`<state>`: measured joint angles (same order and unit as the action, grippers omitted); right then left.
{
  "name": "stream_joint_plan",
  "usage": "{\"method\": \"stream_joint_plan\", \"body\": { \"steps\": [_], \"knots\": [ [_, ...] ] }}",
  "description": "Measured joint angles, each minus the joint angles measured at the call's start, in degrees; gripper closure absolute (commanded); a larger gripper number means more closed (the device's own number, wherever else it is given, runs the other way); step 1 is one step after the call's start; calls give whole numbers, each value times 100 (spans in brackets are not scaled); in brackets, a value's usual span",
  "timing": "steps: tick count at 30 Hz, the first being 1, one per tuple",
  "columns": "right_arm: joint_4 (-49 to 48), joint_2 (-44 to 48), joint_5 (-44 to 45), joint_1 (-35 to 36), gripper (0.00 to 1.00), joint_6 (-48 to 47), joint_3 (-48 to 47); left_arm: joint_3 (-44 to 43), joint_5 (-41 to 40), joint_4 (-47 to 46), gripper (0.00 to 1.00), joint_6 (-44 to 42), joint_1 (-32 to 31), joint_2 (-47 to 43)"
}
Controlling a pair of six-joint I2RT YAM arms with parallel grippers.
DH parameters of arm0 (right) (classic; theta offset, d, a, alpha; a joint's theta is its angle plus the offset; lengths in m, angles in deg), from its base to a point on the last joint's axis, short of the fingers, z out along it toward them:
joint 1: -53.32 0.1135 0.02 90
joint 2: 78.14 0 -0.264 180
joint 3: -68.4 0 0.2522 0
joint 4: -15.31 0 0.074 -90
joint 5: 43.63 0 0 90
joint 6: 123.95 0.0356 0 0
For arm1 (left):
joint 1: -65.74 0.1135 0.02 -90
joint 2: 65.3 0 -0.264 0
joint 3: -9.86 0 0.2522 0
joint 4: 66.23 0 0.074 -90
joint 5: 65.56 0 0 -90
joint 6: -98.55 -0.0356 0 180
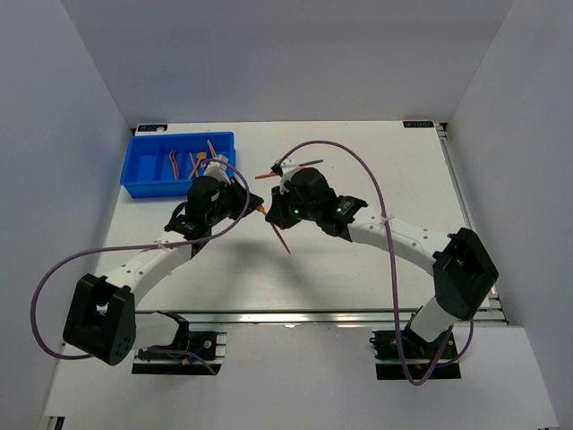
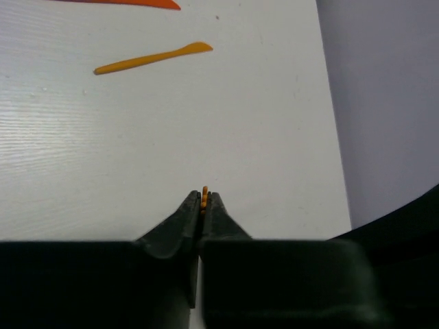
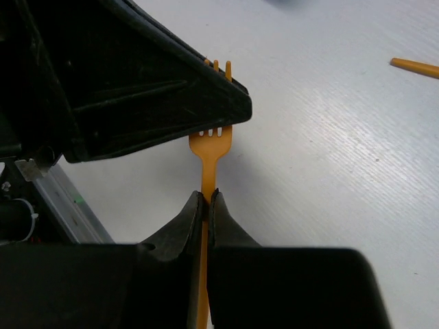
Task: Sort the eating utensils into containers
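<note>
An orange fork [image 3: 208,164] hangs between both grippers at the table's middle. My right gripper [image 3: 208,195] is shut on its handle. My left gripper [image 2: 203,195] is shut on its tines, of which only the orange tips [image 2: 204,193] show. In the right wrist view the left gripper's black finger [image 3: 158,103] covers most of the fork's head. From above, the two grippers meet tip to tip around the fork [image 1: 260,209]. The blue tray [image 1: 143,170] of containers sits at the back left, with several orange and red utensils [image 1: 199,161] in its right-hand compartments.
The fork's reddish-orange handle hangs just in front of the grippers. More utensils [image 1: 288,167] lie behind the right arm. An orange knife-like piece [image 2: 152,57] and a red piece [image 2: 137,3] lie on the table ahead of the left gripper. White walls enclose the table.
</note>
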<state>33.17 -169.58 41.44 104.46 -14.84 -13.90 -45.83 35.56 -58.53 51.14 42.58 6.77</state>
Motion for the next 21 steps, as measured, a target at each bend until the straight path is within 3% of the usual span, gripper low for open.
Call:
{"method": "stream_joint_plan", "body": {
  "steps": [2, 3, 4, 5, 8, 12, 15, 21],
  "knots": [
    [-11, 0, 42, -50, 100, -4, -2, -94, 68, -70, 100, -83, -13, 142],
    [-24, 0, 35, -85, 94, -2, -2, -144, 105, -92, 100, -105, -13, 219],
    [-24, 0, 33, -114, 70, -4, -2, -219, 138, -87, 100, -138, -13, 306],
    [-31, 0, 44, -151, 13, 48, -2, -330, 116, -24, 100, -221, -13, 391],
    [-140, 24, -61, -243, 11, 92, 20, -986, -474, 542, 100, -649, -17, 671],
    [-358, 638, -118, -562, 11, 155, 745, -2109, -2439, 1126, 100, -1679, 254, 1040],
    [-422, 1279, -131, -1027, 11, 195, 1394, -3053, -3324, 1360, 100, -2330, 844, 1615],
    [-562, 1937, -227, -1626, 11, 190, 2153, -5796, -4142, 1663, 100, -3626, 2142, 3746]
  ]
}}
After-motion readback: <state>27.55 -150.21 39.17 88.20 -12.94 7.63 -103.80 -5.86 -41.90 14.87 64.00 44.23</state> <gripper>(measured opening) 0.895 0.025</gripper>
